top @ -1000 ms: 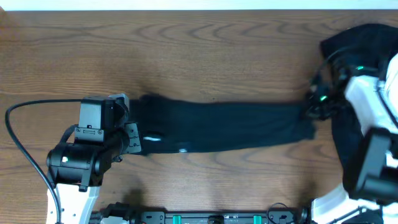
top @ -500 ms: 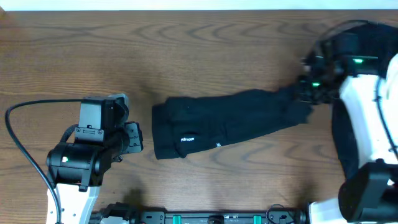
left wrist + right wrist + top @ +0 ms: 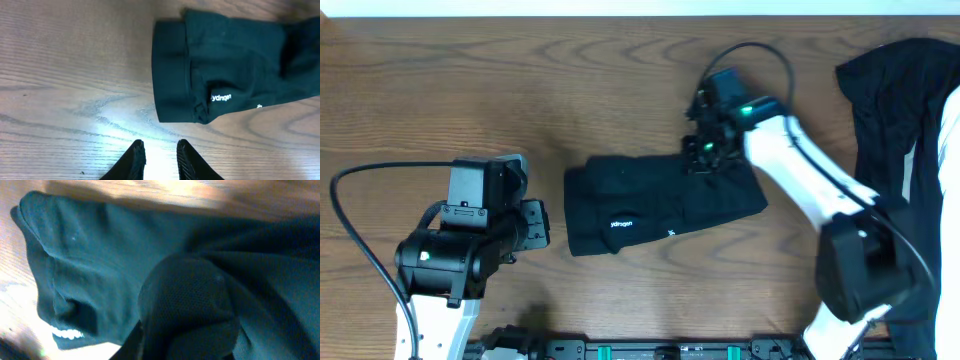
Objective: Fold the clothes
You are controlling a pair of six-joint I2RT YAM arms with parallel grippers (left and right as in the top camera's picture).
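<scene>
The table (image 3: 620, 70) is dark brown wood with bold, looping grain, and it fills nearly the whole overhead view; a thin pale strip (image 3: 620, 6) runs along the top edge of the frame, and a dark rail with green fittings (image 3: 650, 350) lies along the bottom edge; in the left wrist view a bright glare sits on the wood at the lower middle.

At the lower left of the overhead view the left arm (image 3: 450, 260) rests over bare wood, with a black cable (image 3: 350, 190) curving off to the left edge; the left gripper (image 3: 159, 147) has its fingers slightly parted, with only table between them, and it stands apart from the fabric.

The clothes (image 3: 650, 205) lie at the centre of the frame, a soft black bundle gathered into a short, thick shape; the left end is a doubled band; small white lettering (image 3: 220, 97) sits near the lower edge.

The right gripper (image 3: 705, 150) is at the bundle's upper right edge; in the right wrist view a rounded hump of fabric hides the fingers, so I cannot tell whether it grips.

At the far right lies another black cloth (image 3: 895, 110).
</scene>
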